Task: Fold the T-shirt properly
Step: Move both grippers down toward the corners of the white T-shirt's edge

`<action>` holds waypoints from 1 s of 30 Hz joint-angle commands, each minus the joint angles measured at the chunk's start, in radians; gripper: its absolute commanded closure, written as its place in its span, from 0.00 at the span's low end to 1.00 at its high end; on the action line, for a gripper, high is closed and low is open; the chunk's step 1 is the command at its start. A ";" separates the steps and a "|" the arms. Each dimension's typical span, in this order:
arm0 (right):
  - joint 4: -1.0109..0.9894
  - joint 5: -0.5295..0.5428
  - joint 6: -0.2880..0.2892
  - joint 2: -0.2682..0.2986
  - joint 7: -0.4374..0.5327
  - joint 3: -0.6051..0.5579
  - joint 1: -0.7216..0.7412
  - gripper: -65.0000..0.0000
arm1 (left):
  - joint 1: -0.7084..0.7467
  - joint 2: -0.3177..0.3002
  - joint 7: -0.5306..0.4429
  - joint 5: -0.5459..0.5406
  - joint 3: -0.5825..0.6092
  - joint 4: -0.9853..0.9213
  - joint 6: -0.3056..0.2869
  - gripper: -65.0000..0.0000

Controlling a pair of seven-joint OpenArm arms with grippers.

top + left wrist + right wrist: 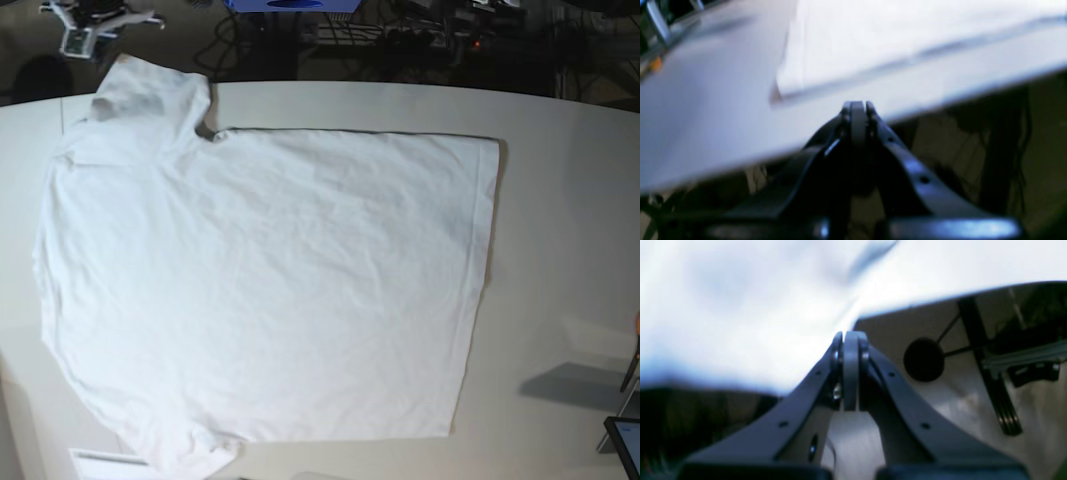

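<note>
The T-shirt [270,290] is spread flat across the white counter [560,240], its hem toward the right of the base view and its sleeves toward the left; the upper sleeve is laid near the counter's far edge. Light wrinkles are noted across the body. The left gripper [857,108] is seen with its fingers pressed together on nothing, just off the counter's edge, near a corner of the cloth. The right gripper [850,340] is likewise seen closed and empty at the counter's edge.
</note>
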 commanded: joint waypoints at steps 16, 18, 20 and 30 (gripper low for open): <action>0.058 0.689 0.289 0.082 -0.385 0.275 0.112 0.79 | -0.054 -0.142 0.118 -0.211 -0.007 0.116 0.004 1.00; 0.058 0.710 0.289 0.085 -0.391 0.275 0.119 0.67 | -0.068 -0.142 0.118 -0.211 -0.007 0.091 0.004 1.00; 0.058 0.710 0.289 0.085 -0.391 0.275 0.119 0.58 | -0.071 -0.142 0.118 -0.211 -0.007 0.079 0.004 1.00; 0.021 0.713 0.291 0.085 -0.548 0.276 0.216 0.48 | -0.107 -0.142 0.207 -0.212 -0.007 0.084 0.004 1.00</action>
